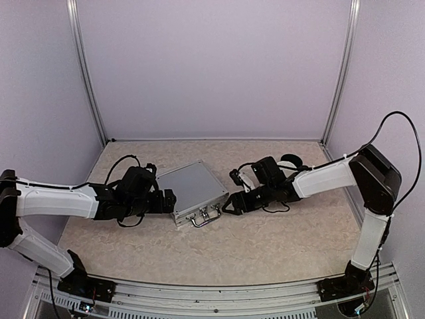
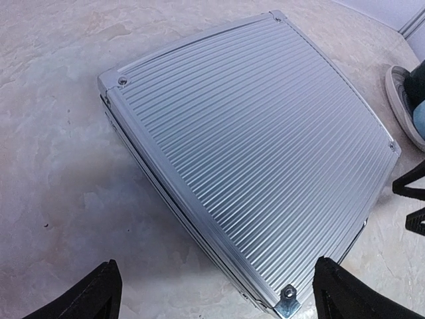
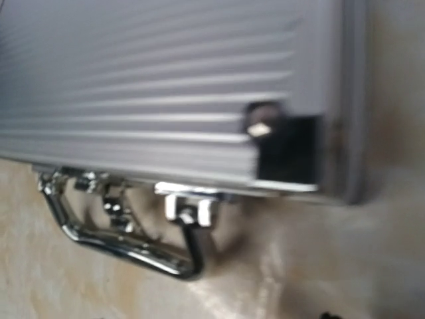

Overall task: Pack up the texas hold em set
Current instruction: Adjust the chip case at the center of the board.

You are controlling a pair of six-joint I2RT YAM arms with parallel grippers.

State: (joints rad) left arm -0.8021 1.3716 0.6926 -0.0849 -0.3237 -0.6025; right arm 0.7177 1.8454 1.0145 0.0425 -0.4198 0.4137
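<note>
Latches (image 3: 188,206) may be unfastened on the small silver ribbed aluminium briefcase (image 1: 192,189), which lies shut mid-counter (image 1: 265,246) with its handle (image 3: 126,239) near. The left claw (image 2: 216,287) is spread wide at its left side, grasping nothing. The right claw is partly open; whether it is moving cannot be told. A one-sided shove might skate the case toward the grey saucer (image 2: 398,100).

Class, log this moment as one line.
briefcase: closed, on table | left gripper: open, beside it | right gripper: open, near front corner
</note>
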